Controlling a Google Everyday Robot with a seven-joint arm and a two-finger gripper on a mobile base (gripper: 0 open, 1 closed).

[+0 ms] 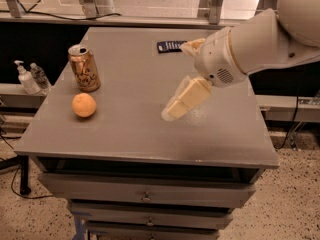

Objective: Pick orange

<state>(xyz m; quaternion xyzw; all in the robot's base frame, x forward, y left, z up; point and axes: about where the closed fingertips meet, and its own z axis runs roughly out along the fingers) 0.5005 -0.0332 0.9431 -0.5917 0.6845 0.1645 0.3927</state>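
Gripper [175,109], cream-coloured and on the white arm entering from the upper right, hangs just right of frame centre over the grey square tabletop [145,139], angled down-left. Clenched or released: released. Small round dull orange fruit [84,105] sits on the table at the left, well apart from the gripper, untouched. Copper-orange drink can [84,68] stands upright just behind it. Dark flat rectangular object [171,46] lies near the far edge.

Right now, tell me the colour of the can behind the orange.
Copper-orange can, camera view; gripper hovers over the table, away from the orange.
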